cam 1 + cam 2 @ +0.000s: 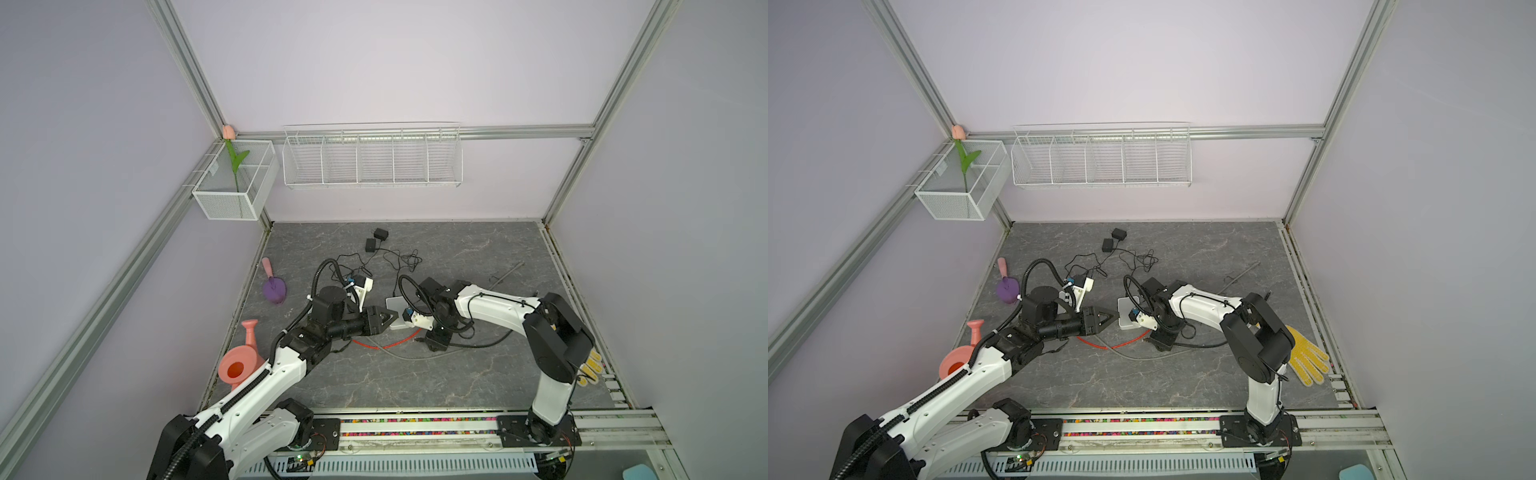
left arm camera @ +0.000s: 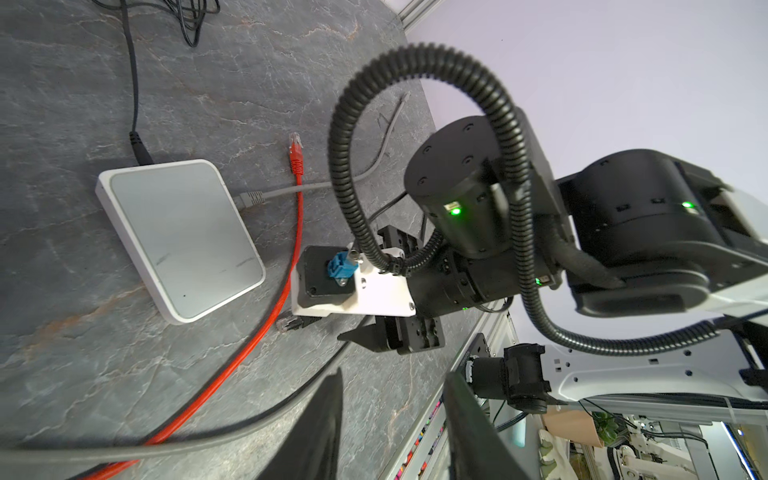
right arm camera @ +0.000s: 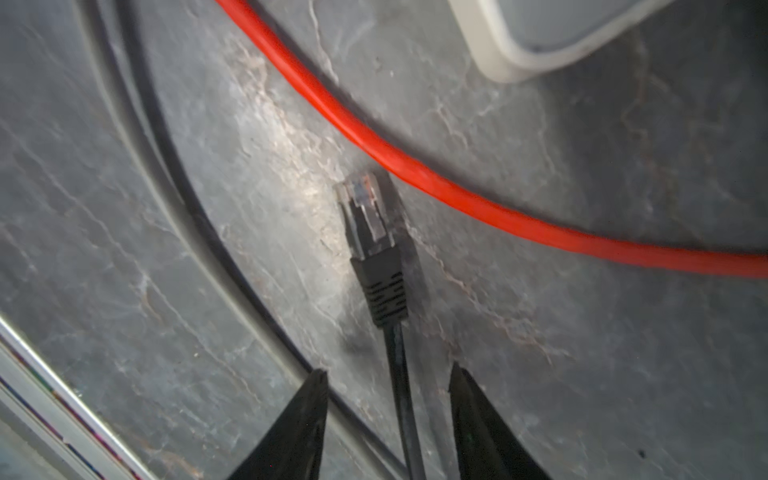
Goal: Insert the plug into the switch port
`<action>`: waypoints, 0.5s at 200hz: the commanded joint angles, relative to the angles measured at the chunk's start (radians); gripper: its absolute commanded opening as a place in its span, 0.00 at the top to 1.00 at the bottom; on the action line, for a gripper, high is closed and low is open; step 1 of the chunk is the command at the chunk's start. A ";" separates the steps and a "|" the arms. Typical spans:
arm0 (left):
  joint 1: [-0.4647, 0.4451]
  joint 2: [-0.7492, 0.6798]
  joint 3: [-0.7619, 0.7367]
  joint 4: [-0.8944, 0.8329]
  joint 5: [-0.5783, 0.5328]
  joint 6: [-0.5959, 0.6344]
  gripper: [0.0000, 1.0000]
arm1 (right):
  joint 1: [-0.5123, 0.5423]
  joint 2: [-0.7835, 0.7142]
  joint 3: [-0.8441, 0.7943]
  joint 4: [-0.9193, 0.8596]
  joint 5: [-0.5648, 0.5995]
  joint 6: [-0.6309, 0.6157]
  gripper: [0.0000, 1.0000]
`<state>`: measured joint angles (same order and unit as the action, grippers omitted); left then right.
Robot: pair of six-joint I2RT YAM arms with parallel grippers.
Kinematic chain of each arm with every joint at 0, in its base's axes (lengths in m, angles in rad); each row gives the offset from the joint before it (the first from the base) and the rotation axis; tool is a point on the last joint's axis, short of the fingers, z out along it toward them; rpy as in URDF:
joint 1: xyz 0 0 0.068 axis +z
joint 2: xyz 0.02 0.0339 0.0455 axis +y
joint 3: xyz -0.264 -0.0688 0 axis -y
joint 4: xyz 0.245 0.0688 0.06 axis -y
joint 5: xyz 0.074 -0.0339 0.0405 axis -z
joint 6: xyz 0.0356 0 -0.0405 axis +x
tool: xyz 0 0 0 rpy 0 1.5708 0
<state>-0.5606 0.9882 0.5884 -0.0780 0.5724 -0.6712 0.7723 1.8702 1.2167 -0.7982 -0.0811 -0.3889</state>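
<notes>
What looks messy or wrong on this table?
Two plugs lie loose on the grey stone table: the black network-cable plug and the red cable's plug, neither inside the flat white square switch box. A yellow work glove lies by the table's edge.

You have the switch (image 1: 395, 307) in the middle of the table (image 1: 415, 382), with the plug (image 3: 370, 220) lying just to its near right and a cable (image 3: 415, 174) running between the two. Far behind the switch sit two adapters (image 1: 380, 234), along the table's left edge lie the scoop (image 1: 274, 289) and, nearer, the watering can (image 1: 239, 365), and the glove (image 1: 1307, 357) lies at the near right edge. On the far wall hangs the wire rack (image 1: 372, 166), and left of it the mesh box (image 1: 226, 205) with a flower (image 1: 236, 166) in it
</notes>
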 commanded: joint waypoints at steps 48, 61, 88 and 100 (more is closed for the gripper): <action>0.016 -0.067 -0.052 -0.015 -0.018 -0.004 0.59 | 0.001 -0.055 -0.004 0.072 0.015 0.006 0.93; 0.016 -0.049 -0.063 0.018 0.006 -0.021 0.59 | 0.010 -0.128 -0.026 0.102 0.040 0.014 0.93; 0.016 0.009 -0.095 0.152 0.088 -0.077 0.59 | 0.060 -0.312 -0.108 0.190 0.153 0.023 0.93; 0.016 0.045 -0.102 0.197 0.103 -0.099 0.59 | 0.087 -0.387 -0.143 0.233 0.206 0.023 0.93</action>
<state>-0.5499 0.9806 0.5121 -0.0132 0.6113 -0.7158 0.8135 1.6260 1.1278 -0.6659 0.0223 -0.3817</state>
